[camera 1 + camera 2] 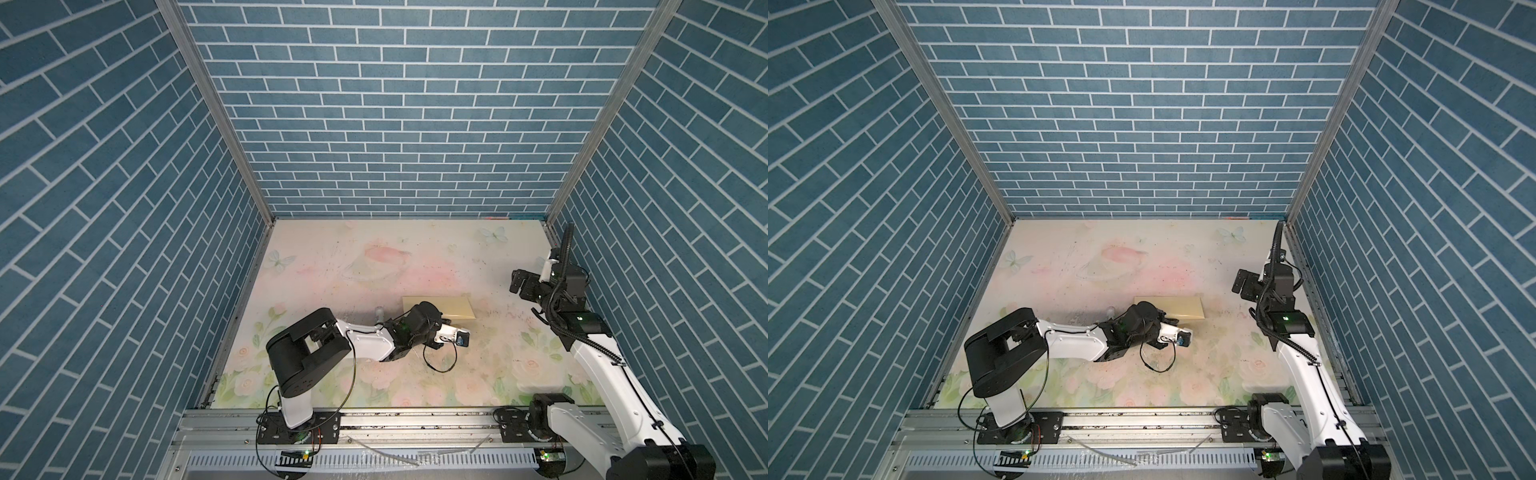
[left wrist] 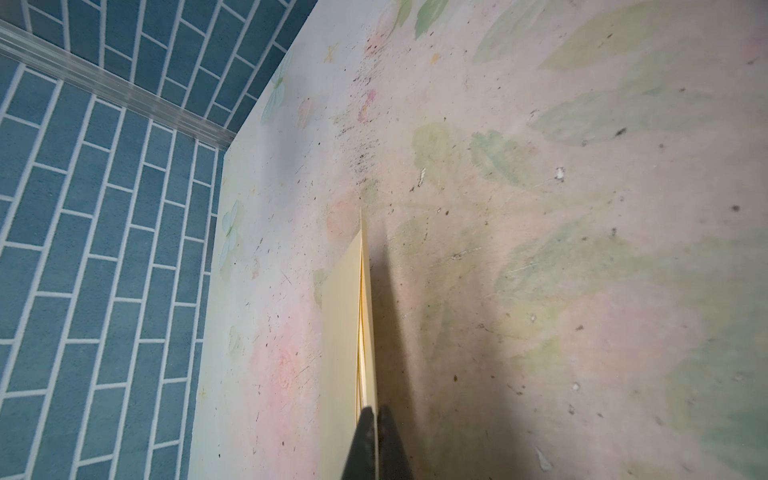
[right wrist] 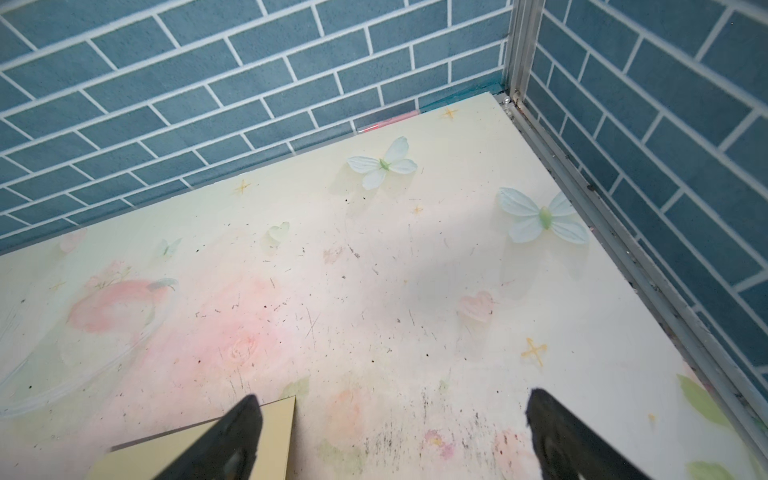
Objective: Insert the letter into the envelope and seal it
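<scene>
The plain mustard-yellow envelope (image 1: 432, 305) (image 1: 1183, 306) lies mid-table in both top views. My left gripper (image 1: 446, 321) (image 1: 1173, 321) reaches its near long edge. In the left wrist view that gripper (image 2: 375, 411) is shut on the edge of the envelope (image 2: 343, 332), which shows edge-on as thin stacked layers with a shadow beside it. The letter is hidden; I cannot tell whether it is among those layers. My right gripper (image 1: 517, 283) (image 1: 1239, 282) hangs open to the right, clear of the envelope. Nothing sits between its fingers (image 3: 395, 419); one envelope corner (image 3: 278, 436) shows by a fingertip.
A small pale cylinder (image 1: 379, 312) stands beside the left forearm. A loose black cable (image 1: 440, 365) loops onto the floral table (image 1: 478, 365). Blue brick walls (image 1: 395, 124) close in three sides, and a metal rail (image 1: 415, 419) runs along the front.
</scene>
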